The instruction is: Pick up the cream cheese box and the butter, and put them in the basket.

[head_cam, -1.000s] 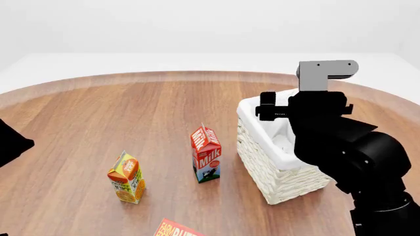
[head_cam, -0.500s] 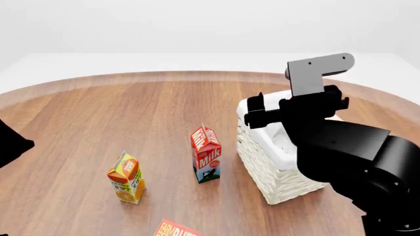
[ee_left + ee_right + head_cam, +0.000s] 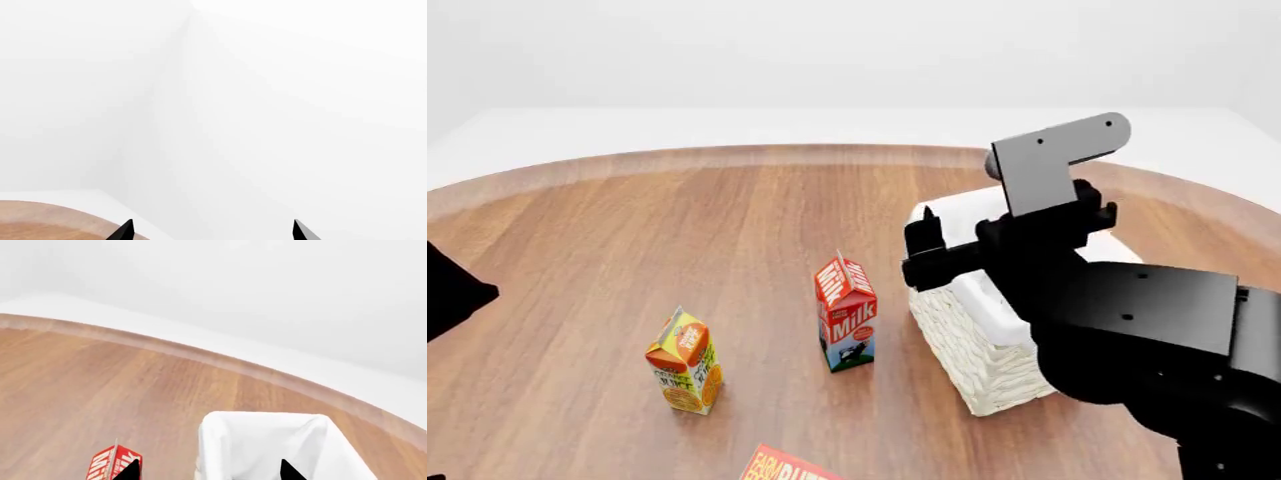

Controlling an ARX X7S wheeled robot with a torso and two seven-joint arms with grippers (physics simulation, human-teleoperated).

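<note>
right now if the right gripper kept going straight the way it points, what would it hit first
Probably the basket: in the right wrist view its white cloth liner sits between the right gripper's fingertips, just ahead. The milk carton lies off to one side. Depth is unclear, so it might pass over the rim.

Before me lies a round wooden table (image 3: pixel 694 260), its warm brown grain running across the top and a paler rounded edge (image 3: pixel 220 362) curving around the far side. Beyond that edge the floor (image 3: pixel 827 125) is plain white, meeting white walls (image 3: pixel 854 50) with hardly a visible seam. From my left wrist I see two white walls join in a soft vertical corner (image 3: pixel 163 100), with a sliver of the tabletop below. The light is even and diffuse, casting only faint shadows on the wood.
</note>
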